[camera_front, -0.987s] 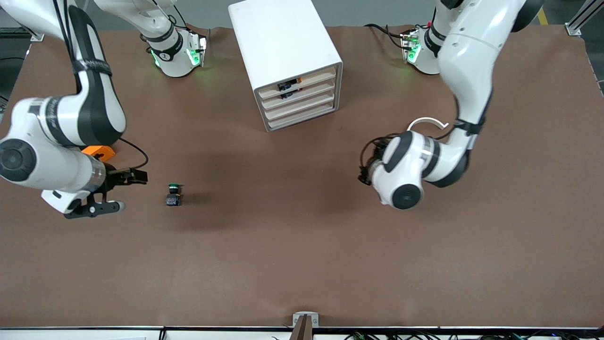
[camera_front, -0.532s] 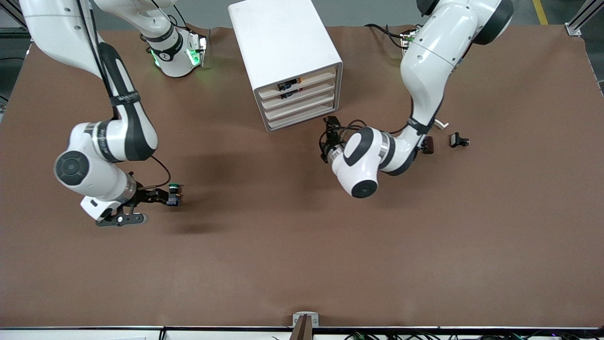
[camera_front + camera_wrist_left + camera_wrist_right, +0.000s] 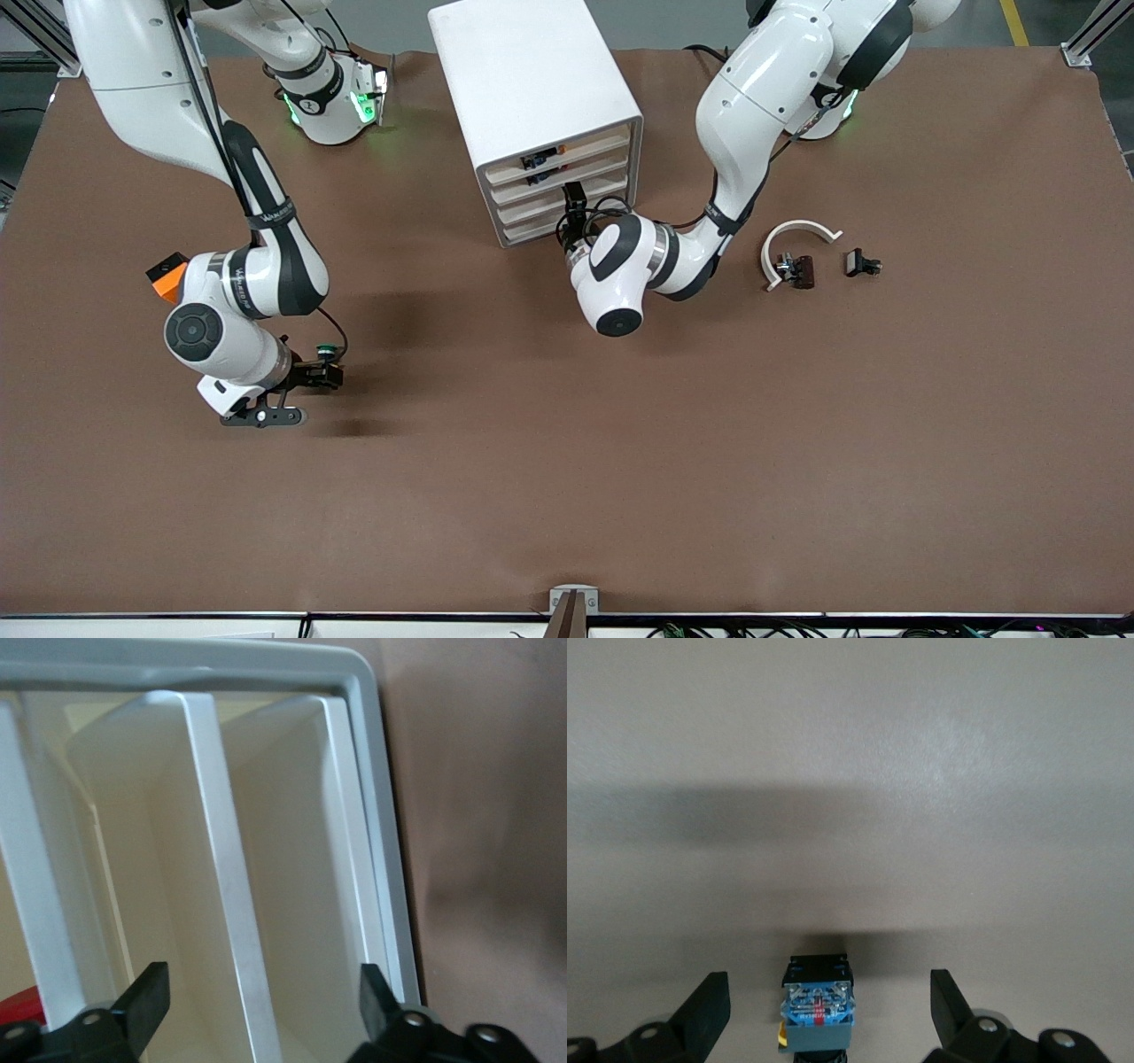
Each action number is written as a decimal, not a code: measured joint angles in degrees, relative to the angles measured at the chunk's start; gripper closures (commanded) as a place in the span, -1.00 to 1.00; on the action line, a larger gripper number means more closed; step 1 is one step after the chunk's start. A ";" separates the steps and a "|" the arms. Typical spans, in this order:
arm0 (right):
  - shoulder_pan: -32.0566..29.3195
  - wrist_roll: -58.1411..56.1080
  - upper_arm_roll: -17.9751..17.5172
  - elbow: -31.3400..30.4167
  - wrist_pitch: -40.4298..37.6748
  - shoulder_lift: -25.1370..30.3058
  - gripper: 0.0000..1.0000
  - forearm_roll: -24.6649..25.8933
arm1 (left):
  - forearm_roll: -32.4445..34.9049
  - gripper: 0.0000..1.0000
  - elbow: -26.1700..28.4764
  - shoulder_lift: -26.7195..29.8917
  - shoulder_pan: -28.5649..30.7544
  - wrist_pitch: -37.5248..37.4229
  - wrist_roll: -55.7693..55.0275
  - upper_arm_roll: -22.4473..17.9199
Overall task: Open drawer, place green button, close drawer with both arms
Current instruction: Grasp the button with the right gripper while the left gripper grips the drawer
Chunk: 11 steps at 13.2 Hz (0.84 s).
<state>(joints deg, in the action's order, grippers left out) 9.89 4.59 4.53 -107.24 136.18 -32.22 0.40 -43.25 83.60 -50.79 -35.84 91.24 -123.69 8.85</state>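
Green-capped black button (image 3: 327, 365) lies on the table; the white cabinet's drawer (image 3: 567, 205) sits shut

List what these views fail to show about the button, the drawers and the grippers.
- button: green cap cut off by the right wrist view's edge.
- right gripper: contact with it unclear; fingers stand apart.
- left gripper: open before the drawers; which drawer, unclear.
- cabinet: top-drawer contents too small, front view.

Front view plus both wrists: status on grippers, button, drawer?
Left gripper open at the white cabinet's drawer front. Right gripper open around the green-capped black button on the brown table, not yet gripped. Nothing blocking.
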 measured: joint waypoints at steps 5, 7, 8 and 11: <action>0.19 0.00 -0.10 -1.49 0.22 -1.12 -1.00 0.00 | -0.46 -0.07 -0.14 -0.56 -0.65 -0.83 -2.46 -0.25; 0.60 0.00 -0.15 -2.11 0.39 -1.36 -1.00 0.00 | -0.53 0.10 -0.10 -1.21 -0.95 -0.83 -2.59 -0.09; 0.72 0.00 -0.15 -2.18 0.40 -1.44 -0.96 0.00 | -0.63 0.24 -0.10 -1.61 -1.19 -0.84 -2.60 0.03; 0.76 0.00 -0.14 -2.34 0.40 -1.49 -0.01 0.00 | -1.64 1.00 -0.28 -2.18 -1.43 -2.21 -2.99 0.07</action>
<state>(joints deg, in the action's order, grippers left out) 10.66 4.58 4.39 -109.58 136.58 -33.71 0.40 -44.89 83.32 -52.97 -37.26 89.03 -126.68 8.92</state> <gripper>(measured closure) 0.022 0.727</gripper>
